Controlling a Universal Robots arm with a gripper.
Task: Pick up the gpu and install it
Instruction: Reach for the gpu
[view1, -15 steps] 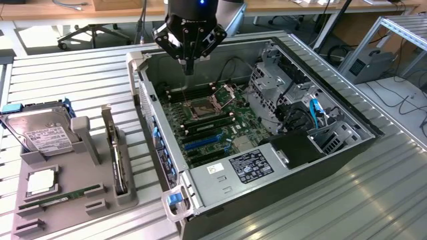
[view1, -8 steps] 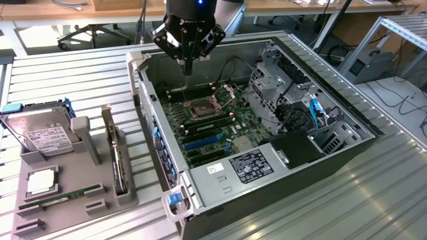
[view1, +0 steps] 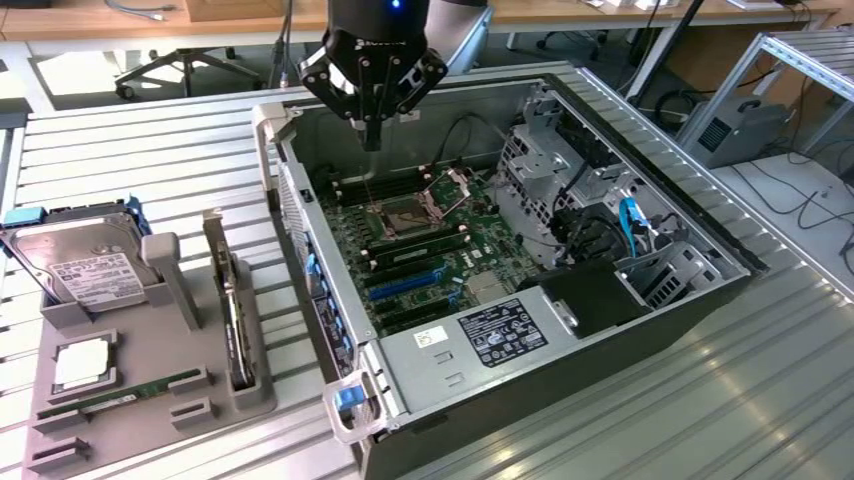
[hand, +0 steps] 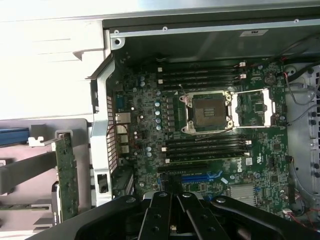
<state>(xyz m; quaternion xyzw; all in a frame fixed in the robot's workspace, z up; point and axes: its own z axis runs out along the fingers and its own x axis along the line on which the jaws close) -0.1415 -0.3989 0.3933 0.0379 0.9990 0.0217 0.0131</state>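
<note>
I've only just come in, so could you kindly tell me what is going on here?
One robot arm is working over an open computer case. Its gripper hangs shut and empty above the motherboard. The gpu stands on edge in the grey holder tray at the exterior view's left, beside the hard drive, not yet picked up.

A ribbed aluminium worktop (view1: 147, 150) is seen backed by wooden desks (view1: 120, 22), a wheeled chair base (view1: 180, 68) and an aluminium-profile frame (view1: 814, 55).
</note>
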